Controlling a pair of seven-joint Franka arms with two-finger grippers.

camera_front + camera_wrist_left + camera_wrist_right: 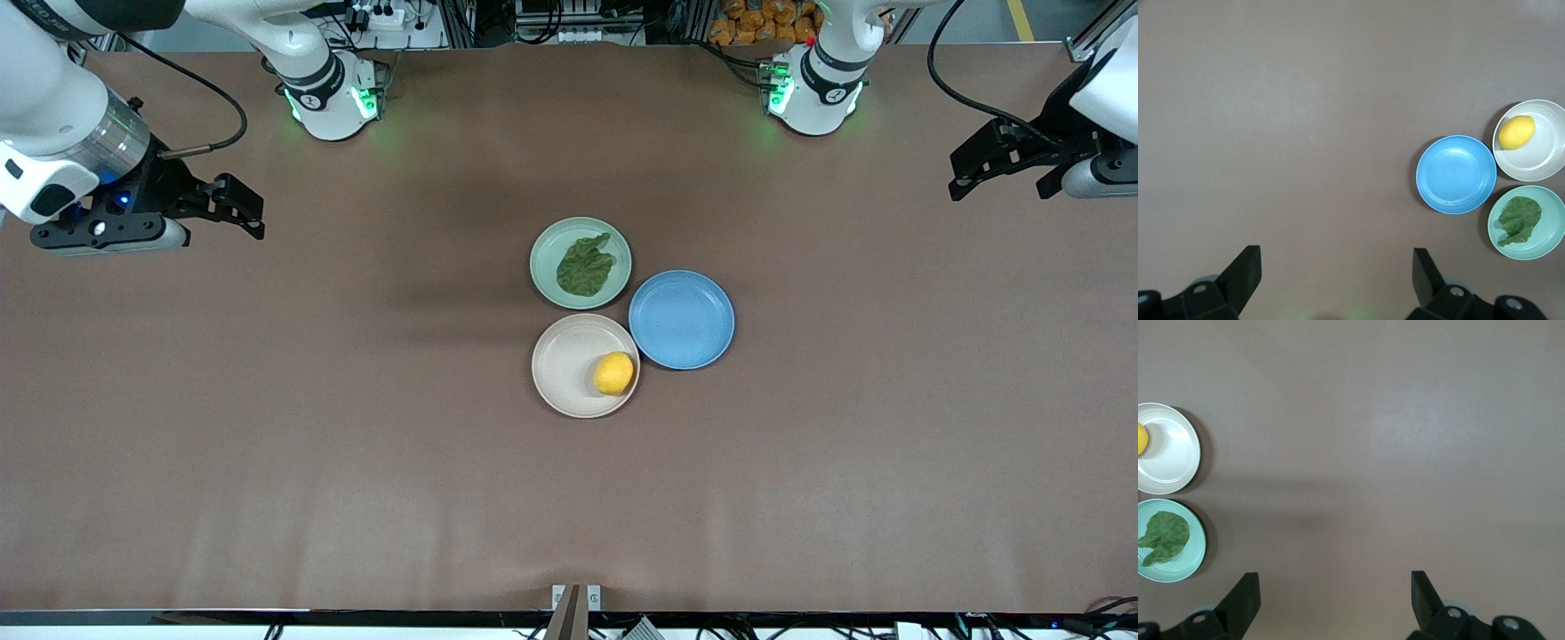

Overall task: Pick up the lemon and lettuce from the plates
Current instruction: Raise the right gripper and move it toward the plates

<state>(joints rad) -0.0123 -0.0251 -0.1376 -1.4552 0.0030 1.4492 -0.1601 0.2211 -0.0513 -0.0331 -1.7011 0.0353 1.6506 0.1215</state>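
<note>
On the table [267, 444] you see the lettuce [584, 267] in the green plate [547, 258] and the lemon [613, 372] in the cream plate [564, 360], nearer the camera. Left gripper [1000, 173] and right gripper [240, 209] wait, jaws apart.

We see a round, shallow, matte blue plate [681, 319] [1456, 174] lying empty on the brown table covering [267, 400]. At twelve o'clock, orange packets [760, 20] sit off the table's edge.

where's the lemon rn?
The lemon sits on the beige plate, at the rim toward the blue plate, mid-table; that beige plate is nearer the front camera than the mint plate with the lettuce.
</note>
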